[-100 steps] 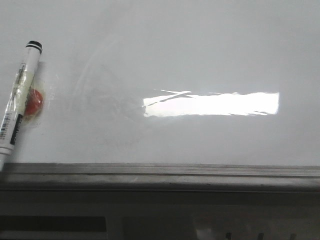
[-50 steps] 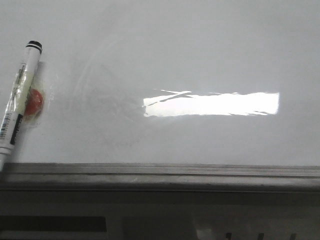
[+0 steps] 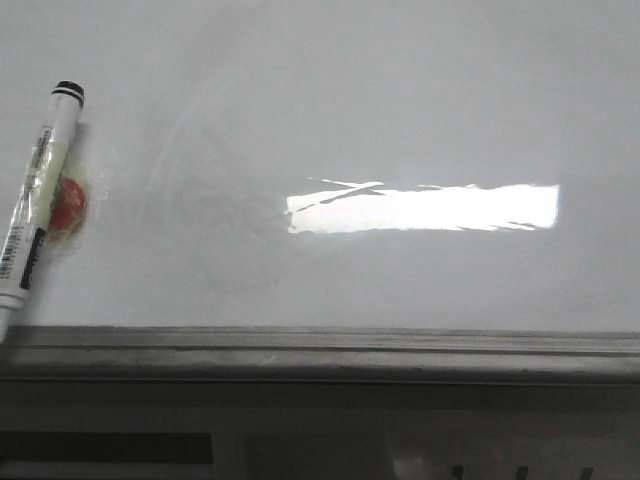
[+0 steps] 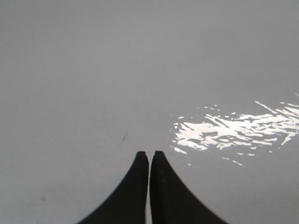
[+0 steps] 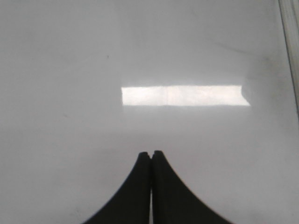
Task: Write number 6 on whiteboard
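While the left tool (image 4: 149, 154) hangs clenched on nothing over bare whiteboard (image 4: 93, 70), the right tool (image 5: 151, 153) is likewise pressed together and empty, the board's grey edge (image 5: 290, 46) off to one side. No 6 shows anywhere. A marker (image 3: 38, 200) lies slanted against a red magnet (image 3: 68, 205) by the front rim (image 3: 320, 345).

marker (image 3: 38, 190): carries a printed label with a black band and barcode-like stripes near its lower end, too blurred to read
whiteboard (image 3: 400, 110): bears no readable writing or figure, only faint smears
readable text: none in any view
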You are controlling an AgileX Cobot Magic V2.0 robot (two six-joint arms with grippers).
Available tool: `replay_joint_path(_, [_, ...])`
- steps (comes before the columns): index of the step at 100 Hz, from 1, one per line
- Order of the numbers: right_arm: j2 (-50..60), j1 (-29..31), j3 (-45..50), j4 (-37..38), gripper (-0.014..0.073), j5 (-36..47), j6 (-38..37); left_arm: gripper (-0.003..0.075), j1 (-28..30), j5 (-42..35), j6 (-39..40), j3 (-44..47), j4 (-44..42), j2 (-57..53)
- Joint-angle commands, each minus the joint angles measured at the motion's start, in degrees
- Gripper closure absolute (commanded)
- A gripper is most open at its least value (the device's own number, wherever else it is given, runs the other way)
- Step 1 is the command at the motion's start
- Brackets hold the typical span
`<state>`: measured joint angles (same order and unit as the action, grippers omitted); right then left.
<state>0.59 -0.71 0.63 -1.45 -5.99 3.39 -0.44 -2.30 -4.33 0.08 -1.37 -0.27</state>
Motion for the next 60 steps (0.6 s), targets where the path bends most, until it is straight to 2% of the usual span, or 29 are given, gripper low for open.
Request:
replay_joint_path(1, [0.9,0.4,0.8,-0.1,0.0657,6.0,0.2,0.0741,0.1,-5.7,0.1,1.3,0.5,-1.7])
replay_joint_path(11, [0.9,0.4,0.8,-1.7,0.0657,6.0,0.1,0.0741,0.1,-5.8,0.1,1.3,0.5,-1.7])
replay_joint_path(24, [0.9,0.4,0.8,-7.7,0.0657,5.6,0.1,0.0741,0.1,-8.2,0.1,1.3,0.5,-1.7])
replay_joint_path(46, [-0.3,0.4,-0.1,-7.6,0.0657,2.7,0.1,0.0741,0.1,-16.5,0.1,1.3,0.7,-1.7])
replay_joint_path(60, [-3.5,0.4,-1.5,-7.6,0.0657,0.5,0.1,0.0741,0.1,-17.4,1.5,1.1,1.4,-1.7])
